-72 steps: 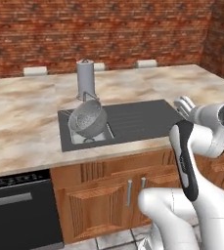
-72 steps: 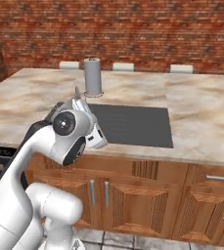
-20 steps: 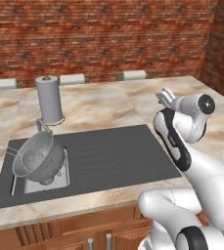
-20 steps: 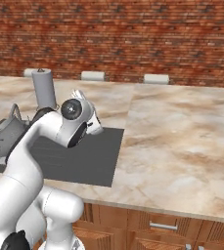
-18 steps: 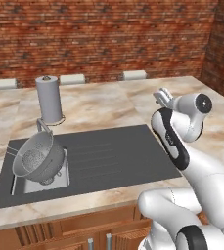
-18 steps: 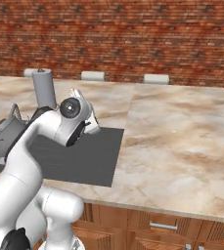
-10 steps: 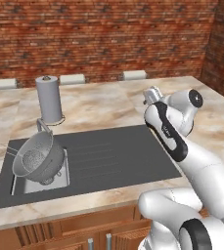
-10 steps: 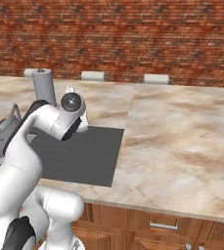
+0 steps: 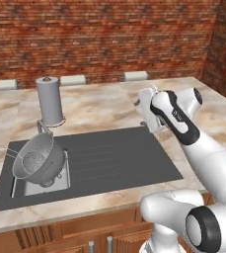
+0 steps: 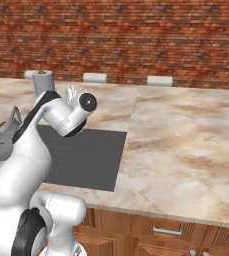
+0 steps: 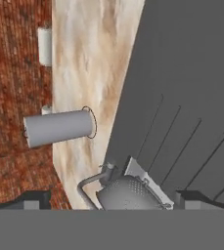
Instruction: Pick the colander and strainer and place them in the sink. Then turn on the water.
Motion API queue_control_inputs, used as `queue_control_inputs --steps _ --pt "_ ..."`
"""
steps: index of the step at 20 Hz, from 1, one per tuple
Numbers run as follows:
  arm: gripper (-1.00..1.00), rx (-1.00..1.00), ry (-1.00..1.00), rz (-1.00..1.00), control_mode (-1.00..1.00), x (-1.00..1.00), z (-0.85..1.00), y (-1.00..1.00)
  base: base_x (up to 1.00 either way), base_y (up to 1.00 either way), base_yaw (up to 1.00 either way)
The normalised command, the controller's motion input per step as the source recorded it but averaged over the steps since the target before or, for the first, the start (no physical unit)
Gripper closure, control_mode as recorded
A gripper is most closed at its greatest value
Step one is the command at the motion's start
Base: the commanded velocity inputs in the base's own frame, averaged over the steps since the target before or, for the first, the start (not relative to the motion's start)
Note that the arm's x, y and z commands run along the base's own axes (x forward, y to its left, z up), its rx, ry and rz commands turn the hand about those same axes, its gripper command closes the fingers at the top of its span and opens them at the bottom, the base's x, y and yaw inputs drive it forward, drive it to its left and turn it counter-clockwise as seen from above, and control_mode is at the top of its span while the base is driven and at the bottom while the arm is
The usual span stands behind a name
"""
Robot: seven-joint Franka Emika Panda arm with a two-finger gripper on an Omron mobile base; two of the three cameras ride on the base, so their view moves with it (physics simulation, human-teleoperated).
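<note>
Colander [image 9: 39,160] n strainer [image 9: 6,151] already sit in the sink [image 9: 134,158] basin. Gripper [image 9: 145,106] hangs spread wide, holding nothing, above the drainboard's far edge. Faucet [image 11: 91,183] sits w/ the basin, well off to the gripper's left, so prob next it swings that way.

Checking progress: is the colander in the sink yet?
In. The colander sits tilted in the sink basin, below the faucet.
</note>
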Motion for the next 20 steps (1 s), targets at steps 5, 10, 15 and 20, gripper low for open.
queue_control_inputs --steps 5,10,15,20 --pt "-1.0 0.23 0.02 0.09 -1.0 -0.02 -0.13 0.34 0.0 0.0 0.0" --pt "-1.0 0.12 0.02 0.0 -1.0 0.02 -0.06 0.3 0.0 0.0 0.0" --pt "-1.0 0.07 0.14 0.0 -1.0 0.24 -0.01 0.44 0.0 0.0 0.0" --pt "-1.0 0.07 0.24 0.0 -1.0 0.36 -0.07 0.43 0.0 0.0 0.0"
